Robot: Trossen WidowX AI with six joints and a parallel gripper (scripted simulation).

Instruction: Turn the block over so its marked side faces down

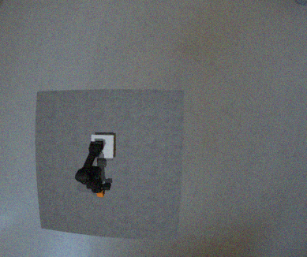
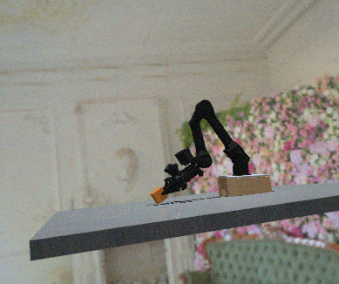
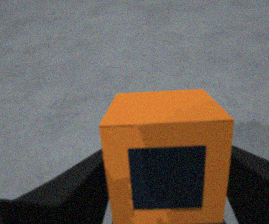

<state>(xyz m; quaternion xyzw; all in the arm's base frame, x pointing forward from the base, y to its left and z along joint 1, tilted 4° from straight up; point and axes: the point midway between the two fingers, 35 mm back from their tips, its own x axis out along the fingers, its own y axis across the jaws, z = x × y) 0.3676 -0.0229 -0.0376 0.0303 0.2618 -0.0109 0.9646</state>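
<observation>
The orange block (image 1: 100,194) (image 2: 158,195) (image 3: 167,109) is tilted in the exterior view, its lowest edge at or just above the table (image 1: 147,118) (image 2: 89,219). Its marked side, with a dark square (image 3: 167,177), faces back toward the wrist camera. My gripper (image 2: 165,192) (image 3: 164,153) is shut on the block, with one dark finger at each side of it in the wrist view. The arm covers part of the block in the top view. Whether the block touches the table is too small to tell.
The arm's base stands on a box with a white top (image 1: 109,149) and tan sides (image 2: 247,186), behind the gripper. The table's near edge (image 2: 111,237) runs across the exterior view. A green sofa (image 2: 276,261) is beyond the table.
</observation>
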